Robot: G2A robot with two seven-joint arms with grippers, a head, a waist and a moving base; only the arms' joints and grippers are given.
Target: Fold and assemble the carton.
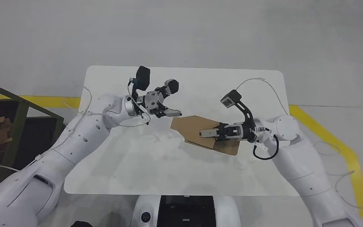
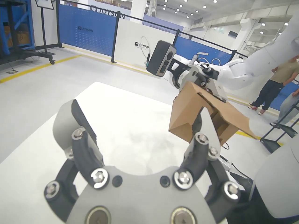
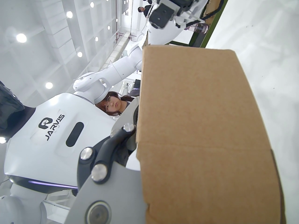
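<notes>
On the left side of the white table (image 1: pixel 113 164), the left claw (image 1: pixel 173 101) hangs above the surface with its two fingers (image 2: pixel 79 120) spread wide and nothing between them. It points to the right, toward the carton (image 1: pixel 195 126).

The carton is brown cardboard, partly folded, with one broad flat panel uppermost in the top view and flaps bent under it. It sits over the middle of the table, between the two claws. In the left wrist view it is tilted and off the table. Its pointed left corner comes up just beside the lower fingertip of the left claw. I cannot tell whether the two touch. In the left wrist view that finger crosses in front of the carton's near edge.

To the right, the right claw (image 1: pixel 209 133) reaches in from the carton's right end and is pinching a panel of it. One finger lies along the top face in the top view. In the right wrist view a finger (image 3: pixel 126 122) lies along the panel's edge, while the other finger is hidden behind the cardboard.
</notes>
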